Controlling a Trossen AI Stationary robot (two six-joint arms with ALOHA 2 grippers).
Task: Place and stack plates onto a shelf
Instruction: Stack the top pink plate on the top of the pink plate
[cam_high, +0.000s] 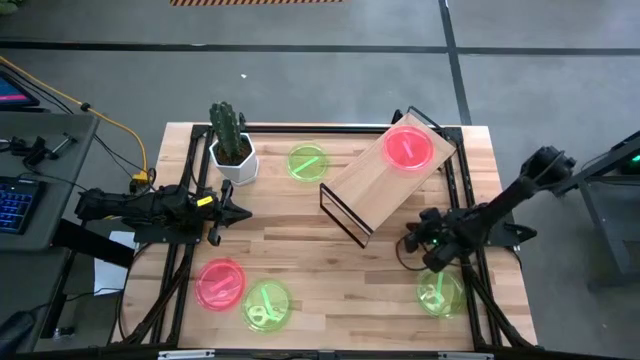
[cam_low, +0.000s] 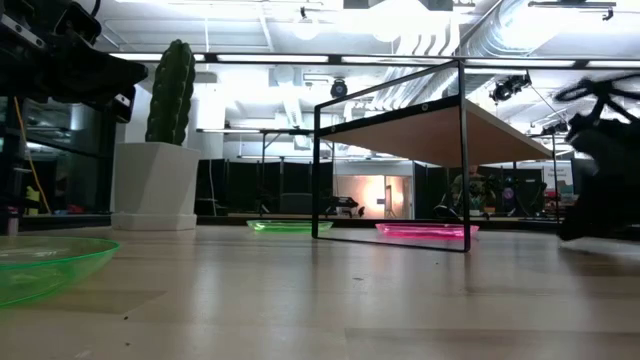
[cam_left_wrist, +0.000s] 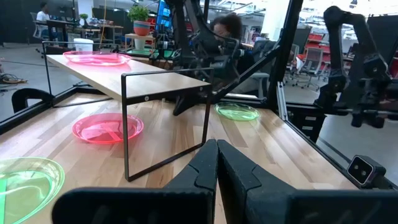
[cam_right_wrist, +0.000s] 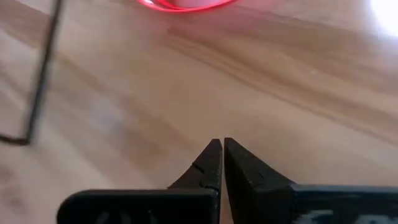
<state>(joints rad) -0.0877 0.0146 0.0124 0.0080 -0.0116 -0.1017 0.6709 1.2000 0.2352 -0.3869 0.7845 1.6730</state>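
The shelf (cam_high: 385, 185) stands slantwise at the table's centre-right, with a red plate (cam_high: 409, 147) on its board. Another red plate (cam_left_wrist: 107, 127) lies on the table beneath the shelf, also showing as the red plate (cam_low: 425, 230) in the low view. A green plate (cam_high: 307, 161) lies beside the shelf's left end. A red plate (cam_high: 221, 283) and a green plate (cam_high: 267, 305) lie near-left, and a third green plate (cam_high: 440, 292) near-right. My left gripper (cam_high: 245, 212) hovers shut left of the shelf. My right gripper (cam_high: 410, 240) is shut, low over bare wood (cam_right_wrist: 222, 144) near the shelf's near corner.
A white pot with a cactus (cam_high: 232, 150) stands at the far-left, close to the far green plate. The shelf's black wire frame (cam_left_wrist: 165, 121) stands straight ahead of my left gripper. The shelf's near end stands between the two grippers (cam_high: 320, 260).
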